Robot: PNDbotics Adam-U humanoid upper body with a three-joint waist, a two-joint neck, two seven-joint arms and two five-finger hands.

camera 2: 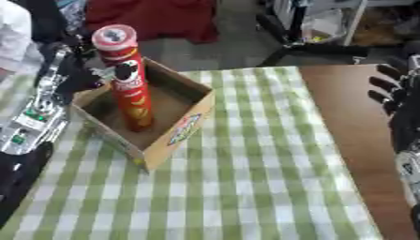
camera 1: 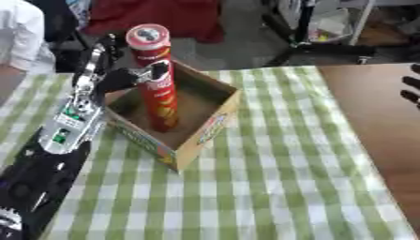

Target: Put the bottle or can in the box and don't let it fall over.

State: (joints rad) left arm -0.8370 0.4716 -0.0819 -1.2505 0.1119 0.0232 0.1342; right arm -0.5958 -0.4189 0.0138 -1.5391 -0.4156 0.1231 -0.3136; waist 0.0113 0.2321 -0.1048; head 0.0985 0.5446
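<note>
Risk: the tall red can (camera 1: 156,79), upright in the box (camera 1: 215,123) upper left of frame, could topple if the left robot hand (camera 1: 131,77), clamped round it, snags while releasing.

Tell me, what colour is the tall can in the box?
Red, with a red and white lid. The can shows best in the left eye view.

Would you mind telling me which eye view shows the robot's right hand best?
The right eye view: the right hand shows along the right edge over the bare wooden table, fingers spread and straight, with forearm below. The left eye view catches only its dark fingertips at the frame's edge.
</note>
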